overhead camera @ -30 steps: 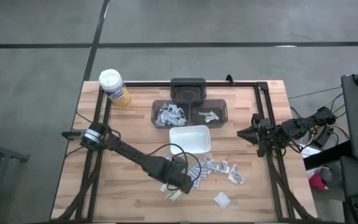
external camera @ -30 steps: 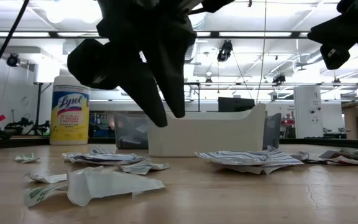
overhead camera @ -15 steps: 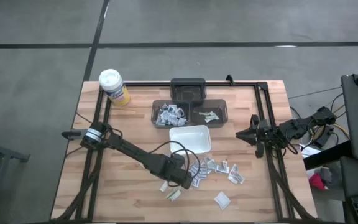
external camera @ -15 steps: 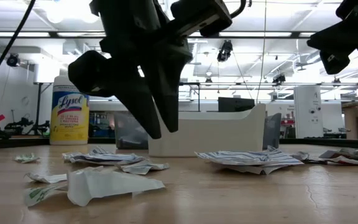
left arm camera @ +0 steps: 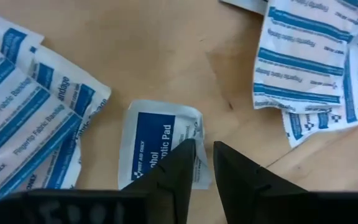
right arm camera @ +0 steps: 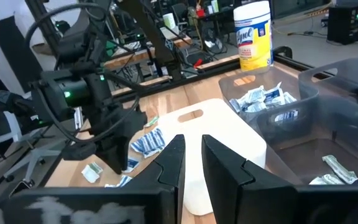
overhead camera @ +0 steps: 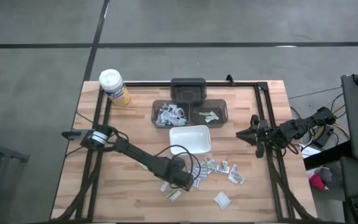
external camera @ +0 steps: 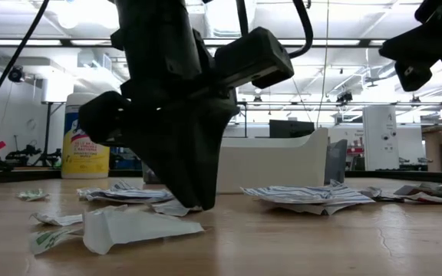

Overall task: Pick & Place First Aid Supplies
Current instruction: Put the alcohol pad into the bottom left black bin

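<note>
White sealed packets [overhead camera: 219, 167] mostly lie loose beside the left end effector [left arm camera: 202, 163], narrowly parted over a blue-printed packet [left arm camera: 160, 149]; some already fill the clear bins [overhead camera: 190, 114].

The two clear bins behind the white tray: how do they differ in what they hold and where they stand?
The left clear bin holds a heap of white packets with bluish print; the right clear bin holds only a few greenish packets. The left one therefore looks fuller, while the right one shows much bare floor. The left one stands nearer the yellow canister. Both are dark-tinted, see-through, alike in size, and stand side by side behind the white tray.
</note>
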`<state>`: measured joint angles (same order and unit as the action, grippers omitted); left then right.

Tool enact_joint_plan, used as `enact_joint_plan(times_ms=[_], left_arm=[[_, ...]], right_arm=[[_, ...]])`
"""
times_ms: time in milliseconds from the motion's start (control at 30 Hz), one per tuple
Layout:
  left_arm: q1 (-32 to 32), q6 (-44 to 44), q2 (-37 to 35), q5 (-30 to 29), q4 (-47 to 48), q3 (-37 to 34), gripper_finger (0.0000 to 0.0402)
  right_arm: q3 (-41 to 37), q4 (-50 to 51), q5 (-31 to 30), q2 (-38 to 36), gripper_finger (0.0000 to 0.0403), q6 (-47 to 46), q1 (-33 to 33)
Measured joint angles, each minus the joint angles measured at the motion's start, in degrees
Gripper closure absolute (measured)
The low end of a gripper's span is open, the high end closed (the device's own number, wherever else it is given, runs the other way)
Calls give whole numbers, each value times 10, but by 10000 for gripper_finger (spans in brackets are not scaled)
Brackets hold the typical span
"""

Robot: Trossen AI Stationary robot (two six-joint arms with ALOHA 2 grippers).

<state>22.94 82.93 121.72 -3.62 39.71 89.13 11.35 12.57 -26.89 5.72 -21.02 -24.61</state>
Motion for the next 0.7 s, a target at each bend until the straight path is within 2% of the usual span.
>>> enact_joint_plan(times_ms=[267, 433, 700], left_arm=[[-1, 12, 30, 11, 21, 0, 320], [-2, 26, 59, 27, 25, -1, 348], [-4, 25, 57, 33, 21, -2, 396]], right_arm=[[2, -1, 0, 0, 351, 0, 0], [2, 0, 0, 0, 351, 0, 0], [2, 0, 0, 0, 351, 0, 0]])
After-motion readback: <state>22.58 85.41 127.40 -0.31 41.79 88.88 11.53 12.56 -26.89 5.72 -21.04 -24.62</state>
